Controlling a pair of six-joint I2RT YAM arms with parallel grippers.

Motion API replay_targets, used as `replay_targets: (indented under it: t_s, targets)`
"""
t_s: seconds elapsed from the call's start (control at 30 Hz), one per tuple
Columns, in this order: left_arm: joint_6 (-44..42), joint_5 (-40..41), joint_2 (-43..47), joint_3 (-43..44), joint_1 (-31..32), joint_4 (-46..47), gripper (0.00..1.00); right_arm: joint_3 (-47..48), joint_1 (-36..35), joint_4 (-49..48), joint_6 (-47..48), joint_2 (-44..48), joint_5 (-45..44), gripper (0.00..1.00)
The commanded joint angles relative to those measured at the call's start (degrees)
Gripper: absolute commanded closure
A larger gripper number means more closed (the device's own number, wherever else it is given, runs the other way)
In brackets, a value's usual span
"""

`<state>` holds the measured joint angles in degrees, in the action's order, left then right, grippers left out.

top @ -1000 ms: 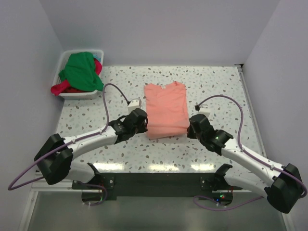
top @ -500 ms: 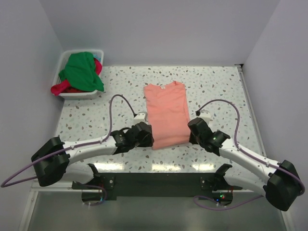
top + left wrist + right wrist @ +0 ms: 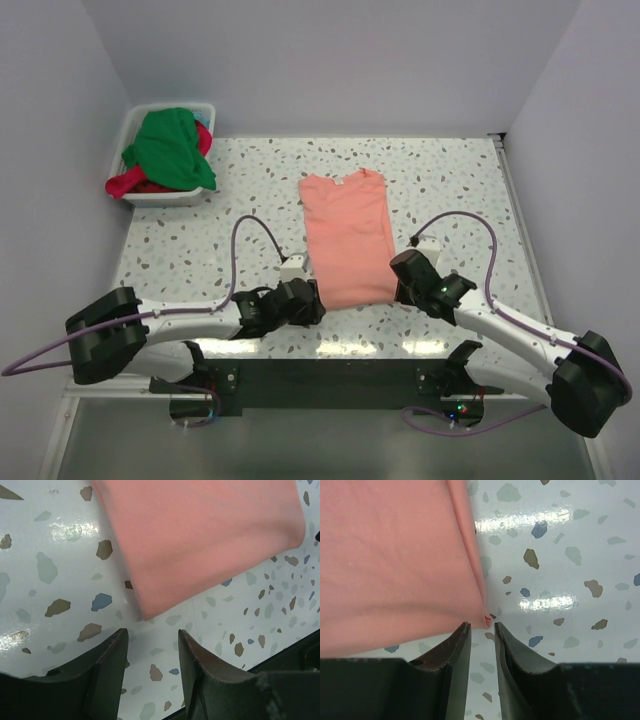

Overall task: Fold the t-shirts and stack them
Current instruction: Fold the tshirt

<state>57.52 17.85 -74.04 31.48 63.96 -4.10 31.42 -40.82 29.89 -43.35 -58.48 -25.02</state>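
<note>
The salmon-pink t-shirt (image 3: 345, 235) lies folded into a long strip at the table's middle, collar at the far end. My left gripper (image 3: 313, 300) is at its near left corner, open and empty. In the left wrist view the shirt (image 3: 200, 535) ends just ahead of the left gripper (image 3: 150, 647). My right gripper (image 3: 398, 282) is at the near right corner. In the right wrist view the shirt's corner (image 3: 486, 622) sits at the tips of the right gripper (image 3: 481, 630), whose jaws stand narrowly apart. The green t-shirt (image 3: 168, 148) and the red-magenta t-shirt (image 3: 128, 185) lie heaped in the tub.
A white plastic tub (image 3: 160, 198) stands at the far left corner of the speckled table (image 3: 460, 190). Grey walls close in the back and both sides. A black bar with the arm bases runs along the near edge.
Both grippers have moved toward the near edge, from beside the shirt's lower sides to its two near corners. The shirt's near end has also moved toward the near edge.
</note>
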Motion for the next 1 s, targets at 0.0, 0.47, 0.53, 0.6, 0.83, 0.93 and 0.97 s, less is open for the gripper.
replay_targets:
  t_s: [0.0, 0.47, 0.53, 0.6, 0.83, 0.93, 0.97]
  targets:
    - [2.07, 3.6, -1.37, -2.21, 0.81, 9.53, 0.52, -0.66, -0.05, -0.18, -0.68, 0.65, -2.32, 0.71]
    - [3.92, 6.15, -8.49, -3.01, 1.69, 17.37, 0.66, -0.57, -0.05, 0.61, -0.94, 1.17, -3.02, 0.74]
    - [3.74, 5.89, -9.28, -2.57, 1.69, 17.81, 0.67, -0.66, -0.05, 0.87, -1.12, 1.35, -2.93, 0.74]
    - [3.74, 5.53, -9.63, -2.31, 1.86, 17.63, 0.69, -0.74, 0.04, 1.13, -1.38, 1.61, -2.93, 0.74]
    - [4.27, 7.47, -8.67, -2.92, 2.22, 16.67, 0.91, -1.01, -0.05, 0.78, -1.56, 1.44, -2.58, 0.75]
    - [4.71, 8.34, -8.05, -2.75, 2.22, 14.91, 1.0, -0.92, -0.05, 0.87, -1.82, 1.44, -2.58, 0.75]
    - [4.8, 8.61, -7.7, -2.66, 2.22, 14.3, 1.0, -1.01, -0.05, 0.87, -1.91, 1.52, -2.58, 0.75]
